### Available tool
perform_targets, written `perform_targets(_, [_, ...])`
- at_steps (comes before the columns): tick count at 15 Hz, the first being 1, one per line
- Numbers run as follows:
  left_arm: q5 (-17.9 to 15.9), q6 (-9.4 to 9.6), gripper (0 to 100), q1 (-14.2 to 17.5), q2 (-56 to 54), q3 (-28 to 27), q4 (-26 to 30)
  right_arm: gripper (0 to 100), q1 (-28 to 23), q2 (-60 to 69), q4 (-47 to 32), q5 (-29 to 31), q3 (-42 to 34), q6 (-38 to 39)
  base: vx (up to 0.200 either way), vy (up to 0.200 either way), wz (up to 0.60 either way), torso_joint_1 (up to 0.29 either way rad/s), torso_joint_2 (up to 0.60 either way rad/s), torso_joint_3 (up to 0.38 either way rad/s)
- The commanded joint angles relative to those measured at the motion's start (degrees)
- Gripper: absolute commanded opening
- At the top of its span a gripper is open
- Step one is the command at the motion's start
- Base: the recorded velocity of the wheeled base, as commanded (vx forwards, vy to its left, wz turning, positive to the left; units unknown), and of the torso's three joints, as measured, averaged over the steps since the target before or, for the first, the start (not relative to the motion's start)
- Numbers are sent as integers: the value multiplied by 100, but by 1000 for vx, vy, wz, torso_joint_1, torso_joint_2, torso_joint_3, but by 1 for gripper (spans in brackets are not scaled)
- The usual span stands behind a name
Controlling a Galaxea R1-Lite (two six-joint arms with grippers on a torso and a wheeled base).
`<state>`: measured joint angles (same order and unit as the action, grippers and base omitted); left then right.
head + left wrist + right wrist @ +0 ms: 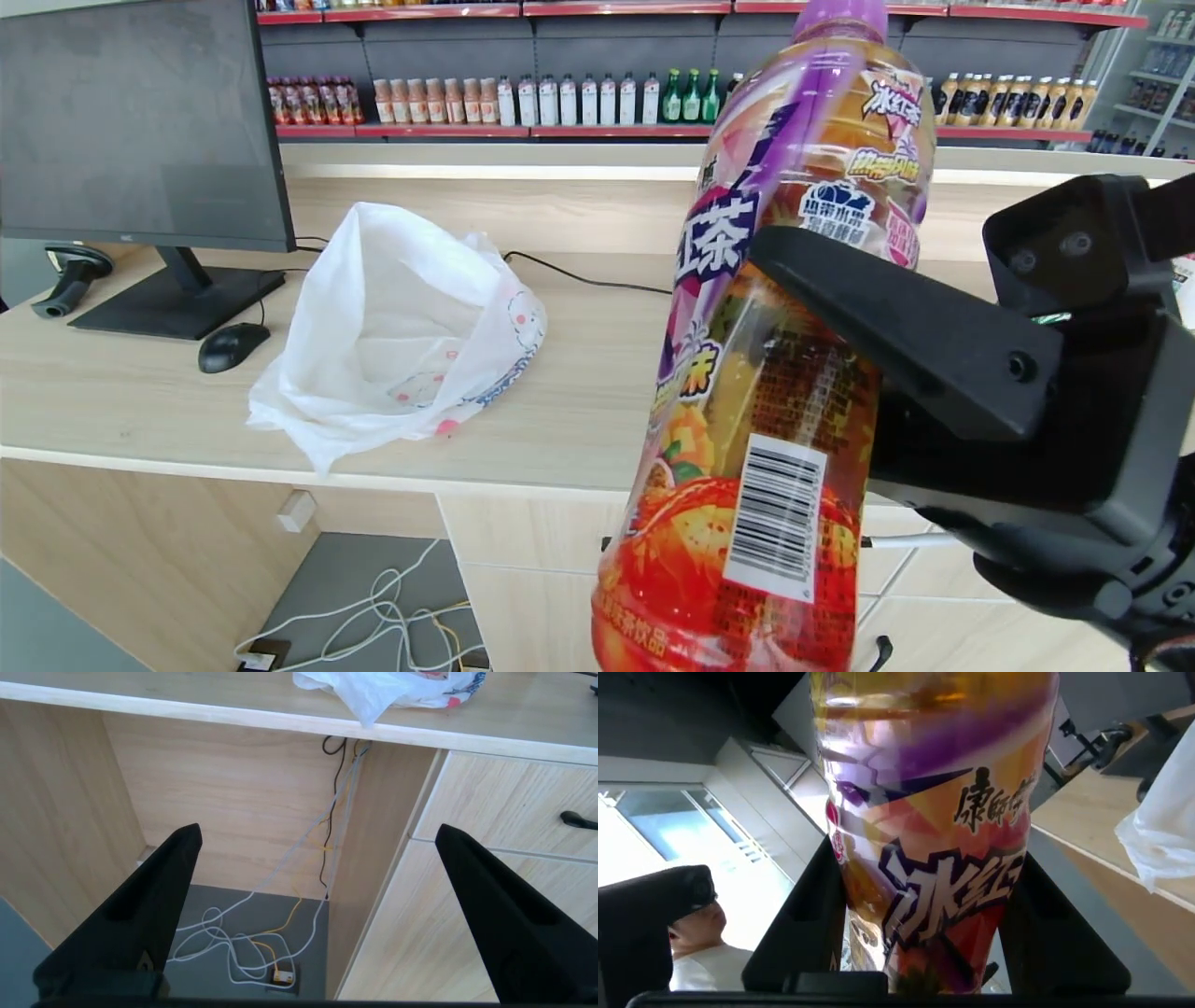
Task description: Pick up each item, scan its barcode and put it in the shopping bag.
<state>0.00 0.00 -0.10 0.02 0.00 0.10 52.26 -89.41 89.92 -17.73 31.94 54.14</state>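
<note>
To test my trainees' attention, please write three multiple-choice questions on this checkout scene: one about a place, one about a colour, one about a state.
1. Where is the white bag?
A) on the counter, beside the mouse
B) on the floor
C) on a shelf

2. What colour is the cap of the bottle?
A) green
B) purple
C) black

3. How is the left hand?
A) shut on the bag
B) open and empty
C) shut on the bottle

Answers:
1 A: it lies on the counter near the mouse.
2 B: the cap is purple.
3 B: its fingers stand apart, nothing between.
</note>
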Motion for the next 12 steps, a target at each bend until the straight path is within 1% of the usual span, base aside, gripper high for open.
perform_targets(1, [0, 0, 100, 1, -2, 0, -10, 0, 3, 55, 8, -38, 330, -290, 0, 0, 0, 0, 0, 0])
perform_targets(2, [0, 0, 100, 1, -2, 0, -1, 0, -23, 55, 8, -64, 392, -483, 0, 0, 0, 0, 0, 0])
perform_targets(3, [0, 0, 100, 1, -2, 0, -1, 0, -23, 55, 8, -64, 392, -483, 0, 0, 0, 0, 0, 0])
perform_targets(4, [0, 0, 100, 1, -2, 0, -1, 0, -102, -33, 8, -302, 225, -1476, 0, 0, 0, 0, 0, 0])
perform_targets(5, [0, 0, 100, 1, -2, 0, -1, 0, -251, -147, 8, -442, 137, -2092, 0, 0, 0, 0, 0, 0])
perform_targets(8, [0, 0, 100, 1, -2, 0, -1, 0, -726, -420, 8, -680, 207, -3401, 0, 0, 0, 0, 0, 0])
perform_targets(10, [0, 0, 100, 1, -2, 0, -1, 0, -1007, -455, 8, -697, 260, -4175, 0, 0, 0, 0, 0, 0])
perform_targets(12, [0, 0, 100, 1, -2, 0, -1, 0, -1552, -464, 8, -680, 93, -4939, 0, 0, 0, 0, 0, 0])
